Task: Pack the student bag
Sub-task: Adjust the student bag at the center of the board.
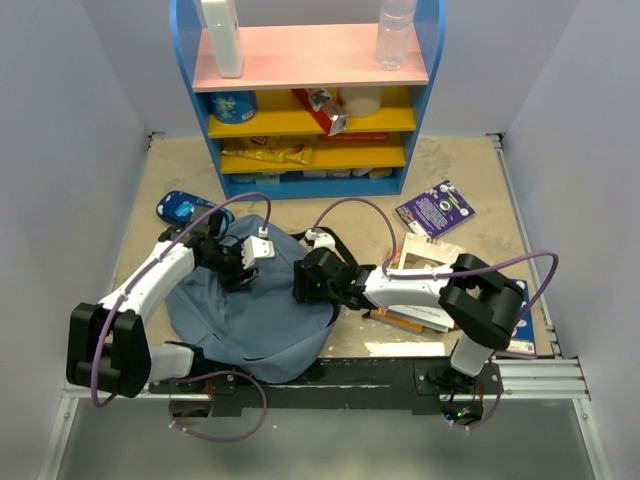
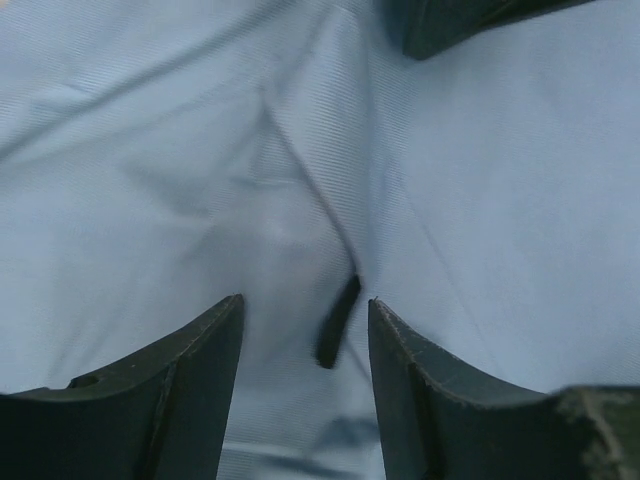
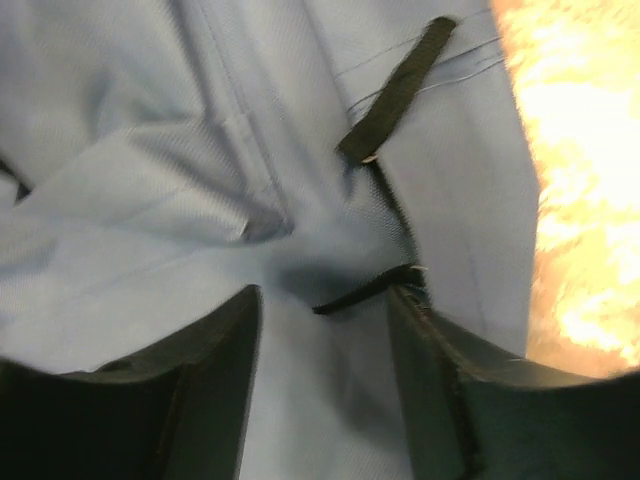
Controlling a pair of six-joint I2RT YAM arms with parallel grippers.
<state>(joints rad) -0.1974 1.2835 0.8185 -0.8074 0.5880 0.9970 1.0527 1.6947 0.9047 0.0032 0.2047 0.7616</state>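
Observation:
The slate-blue student bag [image 1: 250, 325] lies flat on the table between the two arms. My left gripper [image 1: 243, 262] is over its upper left part. In the left wrist view the gripper [image 2: 305, 312] is open close above the fabric [image 2: 150, 180], with a short black zipper pull [image 2: 337, 322] lying between its fingertips. My right gripper [image 1: 305, 282] is at the bag's right edge. In the right wrist view it [image 3: 322, 300] is open over the fabric, with a thin black pull [image 3: 365, 288] by its right fingertip and a black strap tab [image 3: 397, 88] further off.
A blue shelf unit [image 1: 310, 100] with bottles and snacks stands at the back. A small bright-blue pouch [image 1: 183, 208] lies left of the bag. A purple booklet [image 1: 435, 210] and a stack of books [image 1: 415, 310] lie to the right, under the right arm.

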